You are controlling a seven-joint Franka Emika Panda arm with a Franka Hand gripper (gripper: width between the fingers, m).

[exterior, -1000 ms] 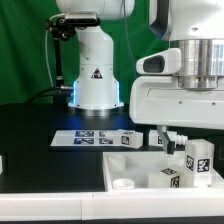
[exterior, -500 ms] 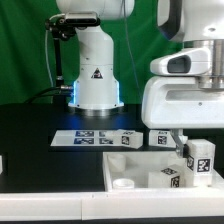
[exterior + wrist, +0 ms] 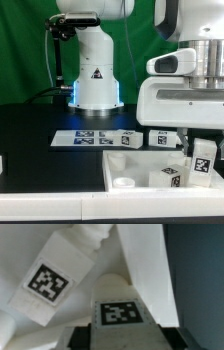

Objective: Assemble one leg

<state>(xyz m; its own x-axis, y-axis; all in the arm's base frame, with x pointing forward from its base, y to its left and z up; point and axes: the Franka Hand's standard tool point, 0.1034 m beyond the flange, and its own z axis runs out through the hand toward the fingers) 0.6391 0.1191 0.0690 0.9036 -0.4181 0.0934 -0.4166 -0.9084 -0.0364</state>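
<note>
My gripper hangs at the exterior view's right, shut on a white leg with a black-and-white tag, held tilted just above the large white panel. In the wrist view the held leg sits between the two dark fingers of my gripper, tag facing the camera. Another tagged leg lies beyond it. More legs show in the exterior view: one on the panel and two behind it.
The marker board lies on the black table behind the panel. The robot's white base stands at the back. A small white round part rests at the panel's near corner.
My gripper has shifted toward the exterior view's right and closed on the leg, and the leg now sits more tilted. The other parts have not moved.
</note>
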